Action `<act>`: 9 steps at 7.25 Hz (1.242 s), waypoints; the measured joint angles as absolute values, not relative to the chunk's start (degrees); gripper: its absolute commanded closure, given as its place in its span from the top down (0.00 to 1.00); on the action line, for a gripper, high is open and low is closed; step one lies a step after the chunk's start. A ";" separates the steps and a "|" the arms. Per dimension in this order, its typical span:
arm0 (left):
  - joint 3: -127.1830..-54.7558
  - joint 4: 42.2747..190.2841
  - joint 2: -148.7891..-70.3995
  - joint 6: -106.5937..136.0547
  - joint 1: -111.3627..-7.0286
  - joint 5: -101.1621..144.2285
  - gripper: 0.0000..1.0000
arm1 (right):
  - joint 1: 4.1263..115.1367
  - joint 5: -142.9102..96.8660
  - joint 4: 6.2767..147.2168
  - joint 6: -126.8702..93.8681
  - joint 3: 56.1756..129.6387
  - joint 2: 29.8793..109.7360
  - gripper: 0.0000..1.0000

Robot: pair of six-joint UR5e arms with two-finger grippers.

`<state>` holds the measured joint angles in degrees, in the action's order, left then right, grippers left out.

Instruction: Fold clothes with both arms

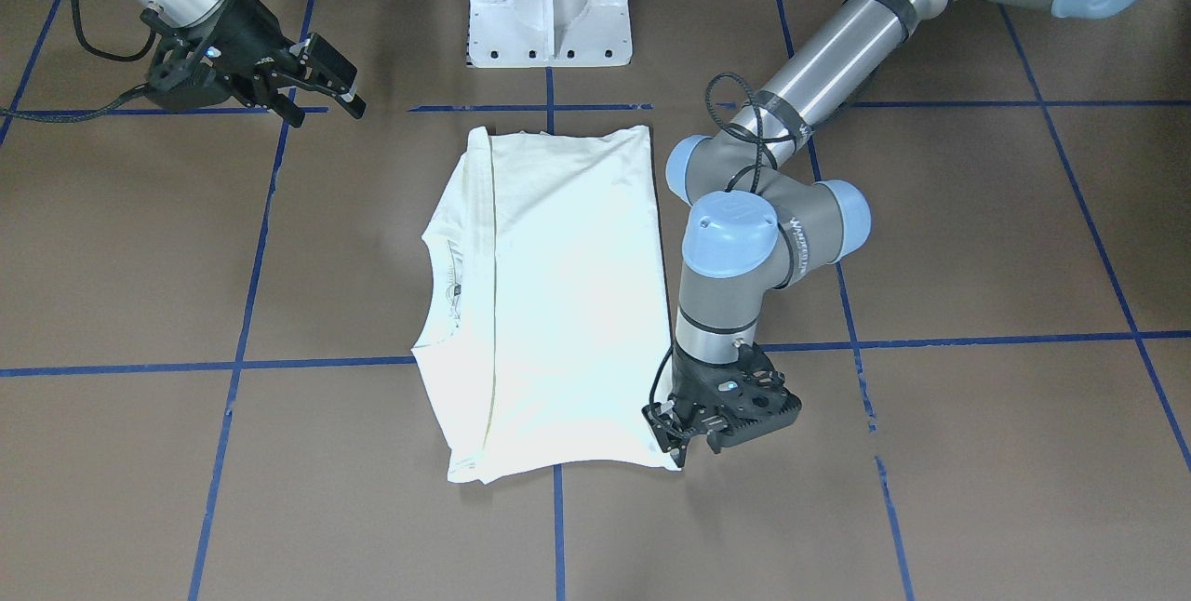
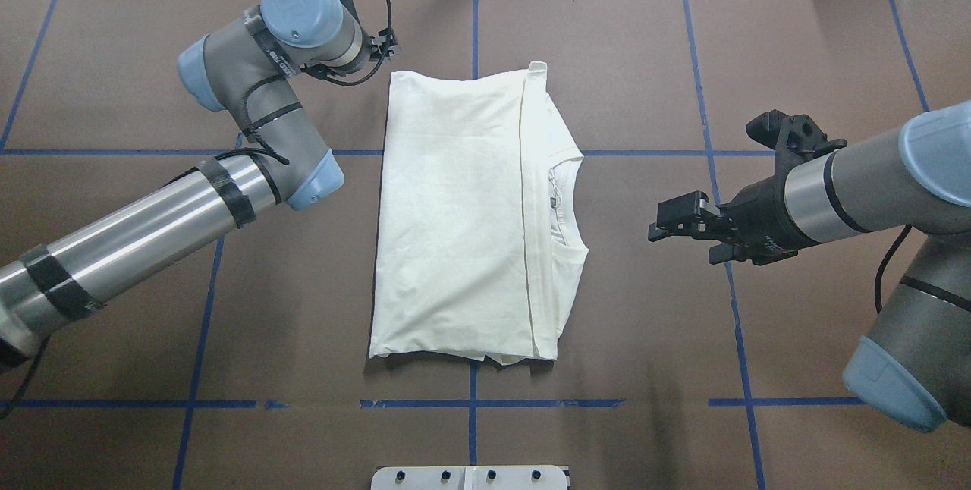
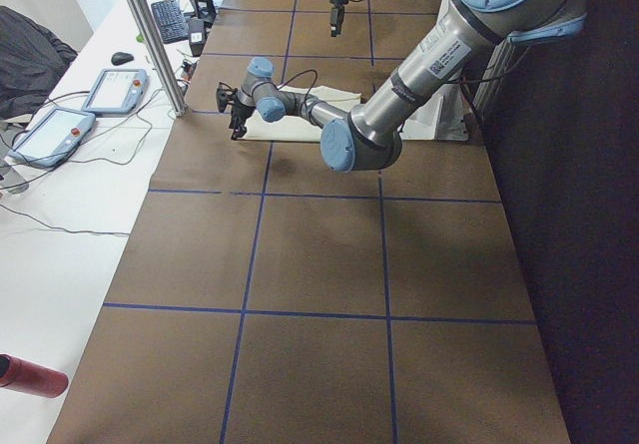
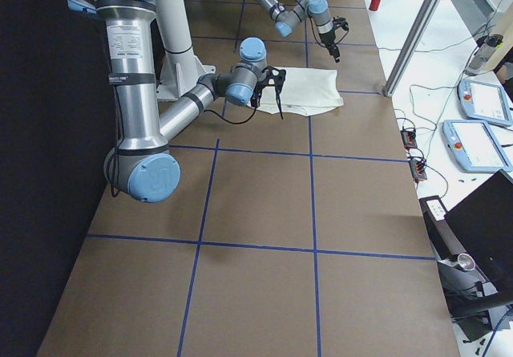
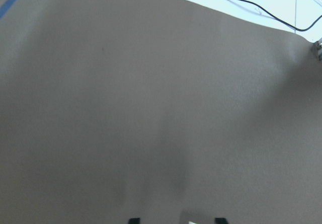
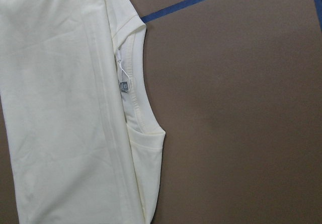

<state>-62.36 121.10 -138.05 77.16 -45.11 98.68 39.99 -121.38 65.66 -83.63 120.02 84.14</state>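
The clothes are one cream-white shirt [image 2: 455,217], folded into a long rectangle with its plain side up. Its collar [image 6: 132,90] and neck label face the robot's right. No print shows. My left gripper [image 1: 672,441] hangs low at the shirt's far corner on the robot's left, its fingers pointing down. In the left wrist view its two fingertips [image 5: 133,220] stand apart over brown table, with a sliver of white between them. My right gripper [image 2: 661,223] is open, empty and raised over bare table, a hand's width from the collar side.
The white pedestal base [image 1: 549,6] stands at the robot's side of the table. Blue tape lines [image 2: 474,429] grid the brown table top. Off the table's far edge lie two control tablets [image 3: 60,130], cables and a metal post [image 3: 150,35]. A red bottle [image 3: 30,376] lies there too.
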 measured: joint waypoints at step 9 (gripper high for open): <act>-110.01 96.55 -116.99 70.38 -44.52 108.62 1.00 | 23.08 -105.74 92.13 -77.10 101.35 57.88 1.00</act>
<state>-110.01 96.55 -116.99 70.38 -44.52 108.62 23.08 -105.74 92.13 -77.10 101.35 57.88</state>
